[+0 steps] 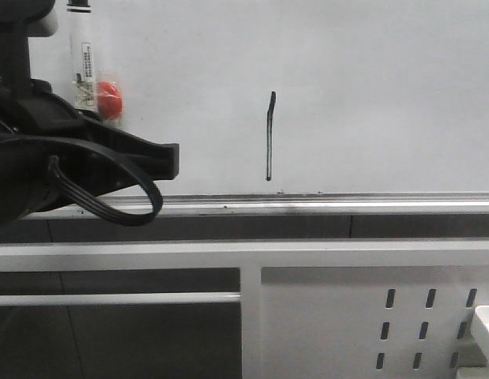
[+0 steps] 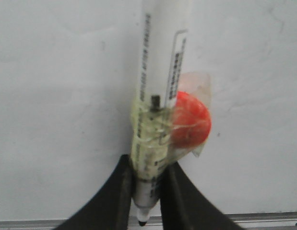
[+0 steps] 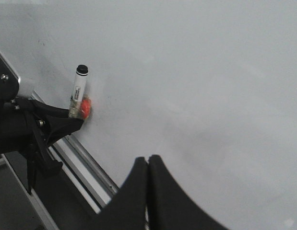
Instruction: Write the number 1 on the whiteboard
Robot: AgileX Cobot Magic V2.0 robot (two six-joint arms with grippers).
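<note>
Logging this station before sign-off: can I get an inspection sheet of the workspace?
Surface: whiteboard pale, glossy, with a silver tray rail along its lower edge.
Job's things: number 1 drawn in black; marker with a red ball taped on.
Clutter: nothing seen.
Grippers: left pincer shut on the marker; right pincer shut, empty.
Cables: black ribbon cable looped off the left arm.
Surroundings: white slotted panel below the board.

My left arm [image 1: 39, 170] is matte black, with a ribbed black cable [image 1: 110, 207] looping beneath it. My curved black fingers [image 3: 134, 191] taper smoothly.
</note>
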